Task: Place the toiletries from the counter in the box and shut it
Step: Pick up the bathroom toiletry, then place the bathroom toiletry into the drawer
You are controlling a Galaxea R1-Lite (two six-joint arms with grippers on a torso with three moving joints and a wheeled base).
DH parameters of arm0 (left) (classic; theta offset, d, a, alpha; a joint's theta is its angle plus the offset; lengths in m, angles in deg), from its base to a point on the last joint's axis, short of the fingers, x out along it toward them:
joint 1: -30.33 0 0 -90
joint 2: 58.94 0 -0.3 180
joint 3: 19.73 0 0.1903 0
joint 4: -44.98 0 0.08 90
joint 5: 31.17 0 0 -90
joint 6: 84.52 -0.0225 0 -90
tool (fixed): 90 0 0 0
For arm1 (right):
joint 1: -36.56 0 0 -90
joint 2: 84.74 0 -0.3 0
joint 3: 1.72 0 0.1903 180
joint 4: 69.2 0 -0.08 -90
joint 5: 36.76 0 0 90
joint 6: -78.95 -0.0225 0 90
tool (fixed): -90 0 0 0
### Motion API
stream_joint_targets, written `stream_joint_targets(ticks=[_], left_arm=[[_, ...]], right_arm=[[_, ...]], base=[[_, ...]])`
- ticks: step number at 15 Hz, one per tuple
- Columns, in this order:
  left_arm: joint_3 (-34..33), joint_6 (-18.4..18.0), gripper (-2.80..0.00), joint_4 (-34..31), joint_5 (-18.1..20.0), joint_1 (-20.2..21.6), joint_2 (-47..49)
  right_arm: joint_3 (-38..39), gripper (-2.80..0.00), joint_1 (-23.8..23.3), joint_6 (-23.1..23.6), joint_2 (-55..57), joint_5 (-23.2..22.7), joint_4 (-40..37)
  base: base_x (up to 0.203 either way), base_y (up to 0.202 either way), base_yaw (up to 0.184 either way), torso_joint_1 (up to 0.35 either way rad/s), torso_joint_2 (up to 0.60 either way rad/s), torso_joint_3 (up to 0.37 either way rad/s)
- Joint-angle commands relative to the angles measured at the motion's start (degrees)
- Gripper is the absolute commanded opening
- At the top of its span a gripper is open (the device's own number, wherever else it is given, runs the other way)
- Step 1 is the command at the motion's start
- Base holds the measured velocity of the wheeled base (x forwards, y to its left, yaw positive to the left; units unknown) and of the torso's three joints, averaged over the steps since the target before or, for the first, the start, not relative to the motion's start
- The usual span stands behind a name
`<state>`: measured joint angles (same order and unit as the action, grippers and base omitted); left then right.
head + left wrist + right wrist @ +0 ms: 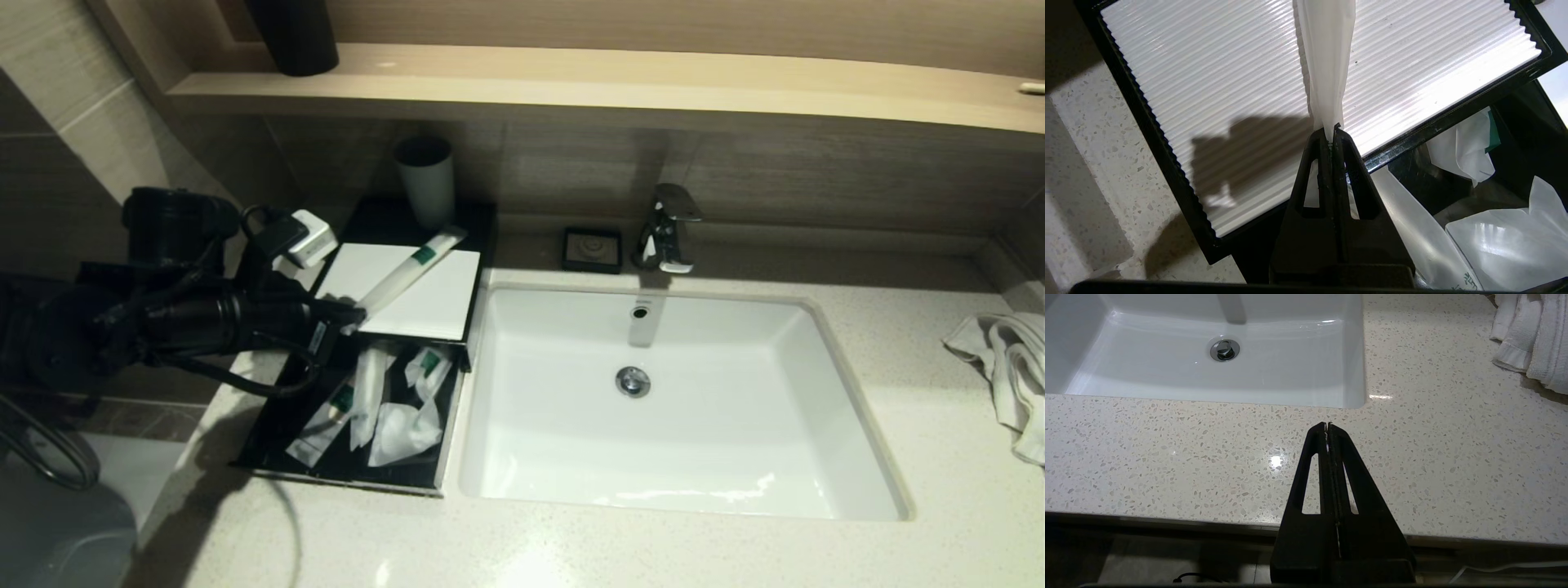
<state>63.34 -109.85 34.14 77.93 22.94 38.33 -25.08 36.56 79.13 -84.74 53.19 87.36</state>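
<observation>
A long slim tube (pixel 408 273) with a green label lies slantwise on the white top panel (pixel 445 306) of the black box (pixel 483 237). My left gripper (pixel 353 318) is shut on the near end of this tube (pixel 1327 61), right at the panel's front edge; in the left wrist view the gripper (pixel 1331 130) pinches the wrapper tip. Below it the drawer (pixel 273 445) stands pulled out. It holds another long tube (pixel 369 392), a green-labelled tube (pixel 322 429) and two soft packets (pixel 429 367) (pixel 404 433). My right gripper (pixel 1327 425) is shut on nothing over the counter (pixel 1167 457) by its front edge.
The white sink (pixel 735 482) lies right beside the box. A grey cup (pixel 426 181) stands on the box's back end. A black soap dish (pixel 592 249) and the faucet (pixel 668 229) sit behind the sink. A white towel (pixel 1008 367) lies at the far right. A wooden shelf (pixel 620 82) overhangs.
</observation>
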Motion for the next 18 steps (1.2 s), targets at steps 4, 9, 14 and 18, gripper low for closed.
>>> stream_joint_targets(ticks=[4,9,14,18], left_arm=[[0.27,1.63,-2.80,0.09,-0.02,0.09,-3.26],[-0.63,3.44,-2.80,-2.24,-0.71,0.30,-8.43],[-1.74,8.76,-2.80,-11.30,-6.11,0.44,-16.00],[-2.09,16.00,-2.80,-20.02,-12.97,0.36,-22.77]], right_arm=[[0.00,-2.80,0.00,0.08,0.00,-0.04,0.07],[0.00,-2.80,0.00,-0.01,0.00,-0.04,-0.01],[0.00,-2.80,0.00,0.08,0.00,-0.04,0.07],[0.00,-2.80,0.00,-0.01,0.00,-0.04,-0.01]], base=[[0.000,0.000,0.000,0.000,0.00,0.000],[0.000,0.000,0.000,0.000,0.00,0.000],[0.000,0.000,0.000,0.000,0.00,0.000],[0.000,0.000,0.000,0.000,0.00,0.000]])
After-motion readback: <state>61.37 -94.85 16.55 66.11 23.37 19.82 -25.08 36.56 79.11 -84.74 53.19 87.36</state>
